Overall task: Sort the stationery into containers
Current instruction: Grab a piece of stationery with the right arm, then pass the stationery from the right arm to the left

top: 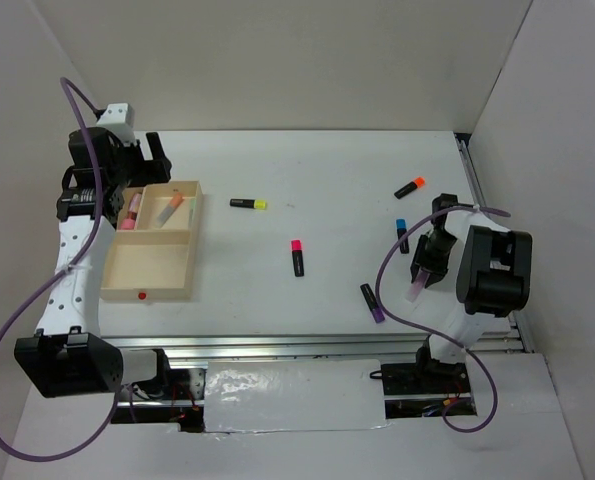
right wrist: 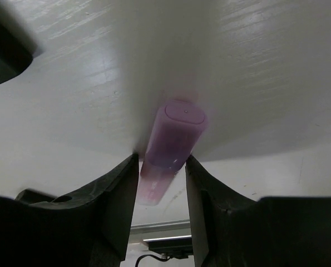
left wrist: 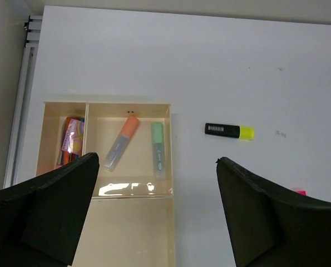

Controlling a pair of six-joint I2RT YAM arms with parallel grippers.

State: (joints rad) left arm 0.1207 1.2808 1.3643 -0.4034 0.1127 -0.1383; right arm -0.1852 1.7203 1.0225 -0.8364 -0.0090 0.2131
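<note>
The tan wooden tray [top: 147,262] sits at the left, with a red dot [top: 142,294] on its near rim. In the left wrist view the tray [left wrist: 171,183] holds a pastel orange marker [left wrist: 121,143] and a pastel green marker [left wrist: 158,150] in one compartment and pink markers [left wrist: 72,142] in another. My left gripper [top: 142,160] hovers open and empty above the tray [left wrist: 157,211]. My right gripper [top: 429,262] is closing on a pastel purple marker [right wrist: 173,139], which is on the table at the right [top: 417,288].
Black markers lie loose on the table: yellow cap [top: 248,203] [left wrist: 229,130], pink cap [top: 297,257], purple cap [top: 372,302], blue cap [top: 402,235], orange cap [top: 410,187]. White walls stand at the back and on both sides. A metal rail [top: 277,345] runs along the near edge.
</note>
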